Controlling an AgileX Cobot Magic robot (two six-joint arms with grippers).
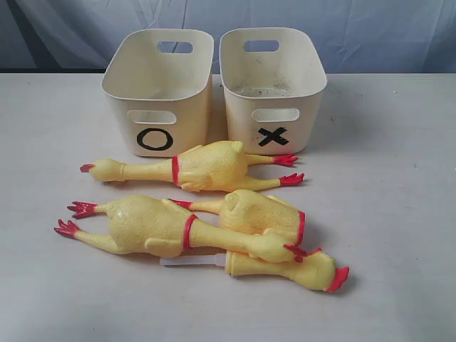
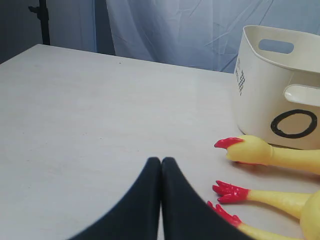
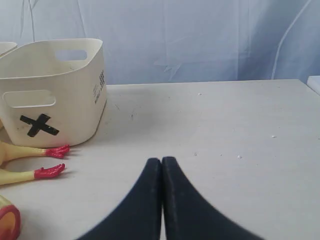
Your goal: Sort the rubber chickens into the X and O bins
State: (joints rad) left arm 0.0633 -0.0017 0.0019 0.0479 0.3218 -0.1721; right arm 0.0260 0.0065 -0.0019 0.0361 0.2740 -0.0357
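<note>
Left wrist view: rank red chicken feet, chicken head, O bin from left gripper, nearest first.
1. Red feet, close beside the left gripper.
2. Chicken head, farther out, in front of the bin.
3. O bin, farthest, behind the head.

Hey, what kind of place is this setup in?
Probably a lab test bench: a plain pale table, a wrinkled blue cloth backdrop, and rubber chickens laid before the O bin and X bin.

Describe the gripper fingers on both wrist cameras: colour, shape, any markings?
The left gripper and right gripper look alike: two smooth matte black fingers each, broad at the base and curving to narrow rounded tips. No markings or cables show. The arms are outside every view.
</note>
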